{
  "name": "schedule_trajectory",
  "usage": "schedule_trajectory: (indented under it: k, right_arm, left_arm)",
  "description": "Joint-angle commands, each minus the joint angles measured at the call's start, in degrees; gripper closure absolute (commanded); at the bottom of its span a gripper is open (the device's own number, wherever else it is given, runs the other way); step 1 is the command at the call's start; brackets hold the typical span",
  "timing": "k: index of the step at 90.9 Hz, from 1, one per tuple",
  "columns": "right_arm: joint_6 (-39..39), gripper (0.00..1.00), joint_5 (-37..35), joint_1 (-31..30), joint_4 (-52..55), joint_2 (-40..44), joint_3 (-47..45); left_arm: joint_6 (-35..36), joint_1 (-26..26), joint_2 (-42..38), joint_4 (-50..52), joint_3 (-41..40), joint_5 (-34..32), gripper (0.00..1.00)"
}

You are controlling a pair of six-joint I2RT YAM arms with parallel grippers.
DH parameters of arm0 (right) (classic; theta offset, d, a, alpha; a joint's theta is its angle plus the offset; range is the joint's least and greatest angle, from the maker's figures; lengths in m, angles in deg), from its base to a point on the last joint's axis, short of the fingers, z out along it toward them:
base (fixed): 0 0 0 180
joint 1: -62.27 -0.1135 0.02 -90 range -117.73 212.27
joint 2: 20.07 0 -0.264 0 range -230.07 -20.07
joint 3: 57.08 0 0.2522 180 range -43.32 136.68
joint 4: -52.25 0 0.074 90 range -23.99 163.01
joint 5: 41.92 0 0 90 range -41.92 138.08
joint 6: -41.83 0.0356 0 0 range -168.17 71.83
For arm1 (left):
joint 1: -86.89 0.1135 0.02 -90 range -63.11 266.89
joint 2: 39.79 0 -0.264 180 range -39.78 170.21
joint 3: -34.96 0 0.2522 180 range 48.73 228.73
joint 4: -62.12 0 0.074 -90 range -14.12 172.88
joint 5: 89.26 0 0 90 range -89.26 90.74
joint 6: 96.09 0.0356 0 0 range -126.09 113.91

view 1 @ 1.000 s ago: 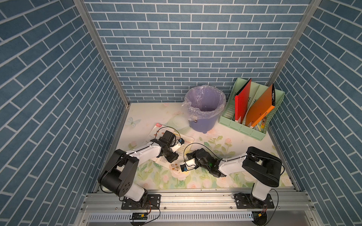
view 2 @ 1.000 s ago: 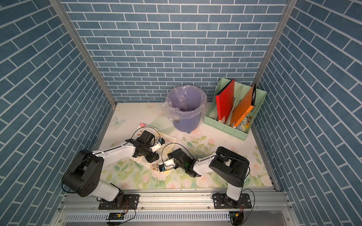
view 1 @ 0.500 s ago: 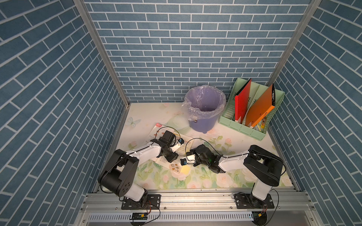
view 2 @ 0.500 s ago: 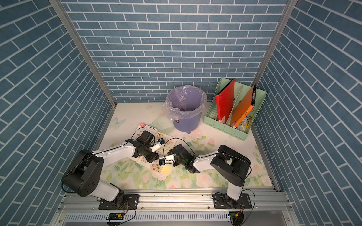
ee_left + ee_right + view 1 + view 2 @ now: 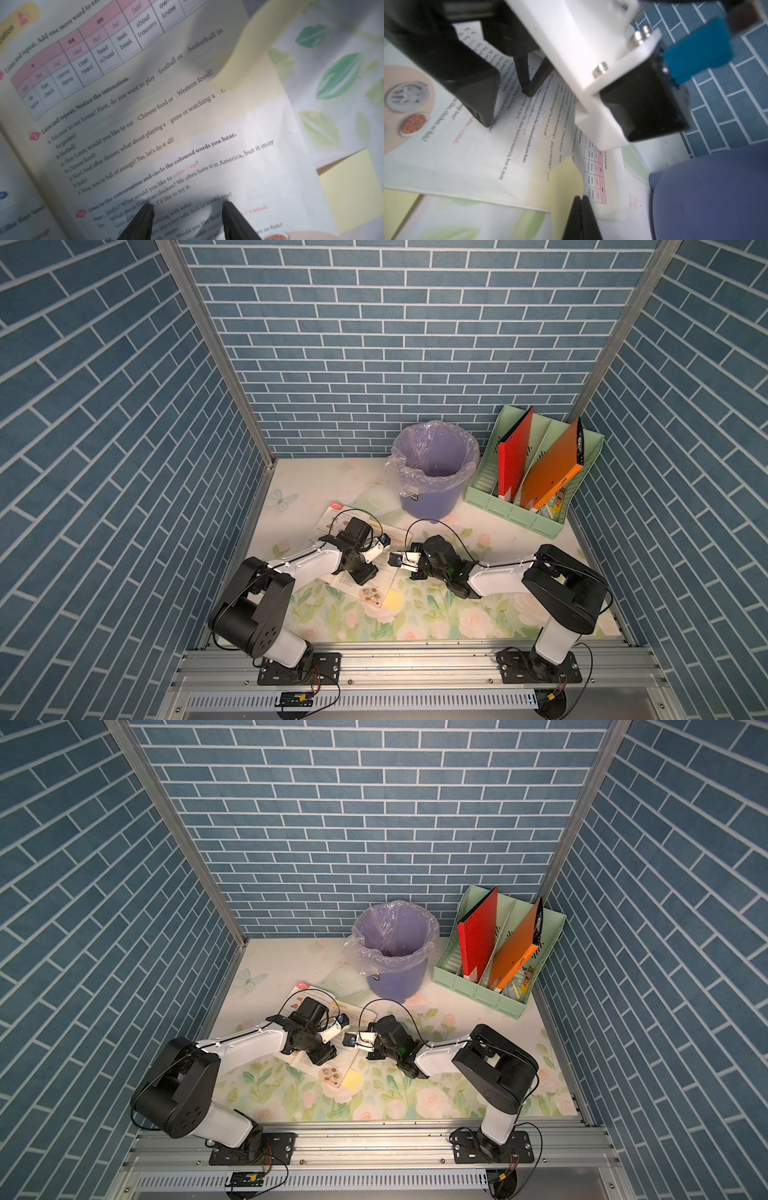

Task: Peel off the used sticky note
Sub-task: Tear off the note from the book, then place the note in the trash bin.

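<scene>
Right gripper point(image 5: 580, 200): jaws pressed together, pinching one edge of the yellow sticky note point(image 5: 562, 178). Left gripper point(image 5: 186, 206): jaws spread, both tips set down on the printed page, holding nothing between them. Table point(image 5: 457, 626): flowered cover, walled by blue brick panels. Bin point(image 5: 432, 472): purple, lined with a clear bag, at the far middle. File rack point(image 5: 519, 518): pale green, far right, just beside the bin; a red folder point(image 5: 513, 460) and an orange folder point(image 5: 548, 472) lean in its slots. Book point(image 5: 330, 520): lying open and flat, left of centre, nearer than the bin, with both arms reaching over it. Sticky note, as above: on the book's right-hand page, close to that page's right edge; the pinched part is lifted and curls upward, the rest lies against the text. Yellow pad point(image 5: 392, 599): a small square flat on the table, touching the book's near right corner, apart from both grippers.
</scene>
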Motion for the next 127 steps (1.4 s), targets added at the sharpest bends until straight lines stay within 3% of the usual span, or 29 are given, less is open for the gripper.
schedule_trajectory:
  k: [1,34,52,67,79,104,116,127]
  right_arm:
    - [5.30,1.00,0.74,1.09,-3.49,2.58,-0.01]
    - [8.08,1.00,2.37,2.45,-4.02,10.65,-2.67]
    - [10.40,1.00,7.38,2.45,6.40,24.78,-2.88]
    - [16.17,1.00,3.31,3.53,14.74,31.04,6.32]
    - [21.19,1.00,0.60,8.86,17.58,28.05,16.68]
    - [33.28,1.00,4.73,20.46,31.73,6.64,46.49]
    - [36.93,1.00,5.70,22.93,39.32,-0.97,57.54]
    - [38.43,1.00,5.05,23.69,44.04,-3.85,62.00]
  left_arm:
    - [0.69,-0.18,0.68,1.29,-0.57,-1.05,0.42]
    - [0.37,-0.01,-0.96,3.37,1.84,0.18,0.42]
    - [-0.77,2.90,-4.72,6.73,6.24,5.04,0.41]
    - [-0.65,6.25,-7.74,8.25,8.46,7.21,0.41]
    - [-0.72,8.57,-8.63,8.88,8.84,7.63,0.39]
    - [-0.11,12.13,-12.15,11.32,8.28,8.54,0.31]
    - [0.54,13.47,-13.44,11.99,7.88,8.26,0.30]
    - [1.09,13.94,-13.87,11.94,7.61,7.77,0.30]
